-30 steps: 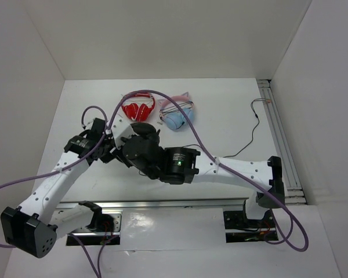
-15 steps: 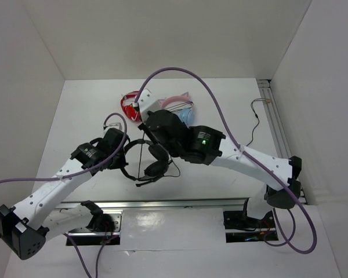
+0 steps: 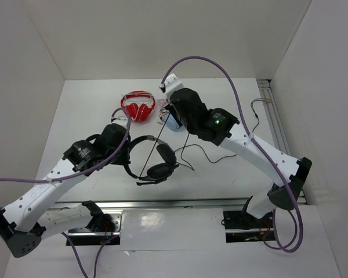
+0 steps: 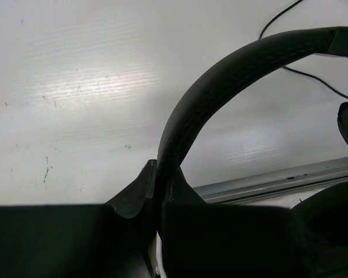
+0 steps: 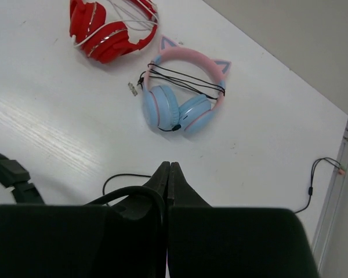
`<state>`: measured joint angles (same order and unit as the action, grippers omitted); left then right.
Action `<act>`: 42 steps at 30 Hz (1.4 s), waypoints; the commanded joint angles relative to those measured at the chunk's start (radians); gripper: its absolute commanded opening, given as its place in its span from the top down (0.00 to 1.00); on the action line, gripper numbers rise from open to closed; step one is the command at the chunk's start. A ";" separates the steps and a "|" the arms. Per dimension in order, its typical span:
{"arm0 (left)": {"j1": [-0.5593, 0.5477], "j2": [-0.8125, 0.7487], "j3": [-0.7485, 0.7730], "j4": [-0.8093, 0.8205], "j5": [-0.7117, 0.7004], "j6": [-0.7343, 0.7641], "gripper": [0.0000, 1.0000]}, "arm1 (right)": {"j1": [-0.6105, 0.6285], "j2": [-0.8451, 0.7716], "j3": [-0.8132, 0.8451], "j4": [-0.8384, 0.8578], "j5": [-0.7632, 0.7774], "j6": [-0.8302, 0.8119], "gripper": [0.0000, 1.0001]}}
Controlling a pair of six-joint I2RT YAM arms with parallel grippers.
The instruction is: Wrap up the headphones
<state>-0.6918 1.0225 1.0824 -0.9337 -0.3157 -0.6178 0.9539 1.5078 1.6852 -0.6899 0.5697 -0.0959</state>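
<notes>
The black headphones [image 3: 162, 169] are held above the table in front of centre, earcups pointing to the right. My left gripper [image 3: 127, 157] is shut on their padded headband [image 4: 232, 75], with the band wedged between the fingertips [image 4: 151, 179]. My right gripper [image 3: 169, 113] is shut on the thin black cable [image 5: 133, 191], high above the light-blue headphones. The cable [image 3: 156, 145] runs taut from the headphones up to it, and more of it lies loose on the table [image 3: 200, 153].
Red-and-white headphones [image 3: 138, 106] and light-blue and pink cat-ear headphones [image 5: 182, 92] lie at the back, each with its cord wound round it. A separate thin wire [image 3: 254, 124] lies by the right-hand rail [image 3: 281, 145]. A metal rail [image 3: 162, 203] runs along the near edge.
My right gripper has moved back and to the right, away from the headphones, drawing the cable out taut. My left gripper has shifted slightly right, still holding the headband.
</notes>
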 commanded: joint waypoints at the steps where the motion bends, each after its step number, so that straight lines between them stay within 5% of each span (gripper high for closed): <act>1: -0.008 -0.051 0.079 -0.083 0.059 0.101 1.00 | -0.075 -0.024 -0.007 0.104 -0.095 -0.019 1.00; 8: -0.008 -0.094 0.172 -0.094 0.289 0.194 1.00 | -0.121 -0.037 -0.157 0.286 -0.440 -0.028 1.00; 13: -0.008 -0.107 0.347 -0.160 0.204 0.145 1.00 | -0.121 -0.046 -0.359 0.453 -0.577 0.024 1.00; 17: -0.008 -0.065 0.517 -0.195 0.161 0.102 1.00 | -0.121 -0.046 -0.545 0.698 -0.723 0.140 1.00; 21: -0.008 -0.012 0.637 -0.237 0.104 0.032 1.00 | -0.077 0.003 -0.711 1.155 -0.908 0.303 0.96; 26: -0.008 0.077 0.774 -0.356 0.027 -0.003 1.00 | -0.037 0.210 -0.653 1.320 -0.955 0.390 0.96; 28: -0.008 0.089 0.803 -0.378 -0.017 -0.014 1.00 | -0.027 0.305 -0.628 1.355 -0.965 0.424 0.84; 31: -0.008 0.102 0.879 -0.425 -0.124 -0.062 1.00 | -0.004 0.412 -0.628 1.483 -1.027 0.492 0.80; 42: 0.122 0.298 1.160 -0.425 -0.212 -0.120 1.00 | 0.063 0.617 -0.755 1.742 -1.032 0.590 0.84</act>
<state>-0.6056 1.2655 2.1906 -1.4063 -0.4938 -0.6922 1.0145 2.1139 0.9749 0.8783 -0.4618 0.4561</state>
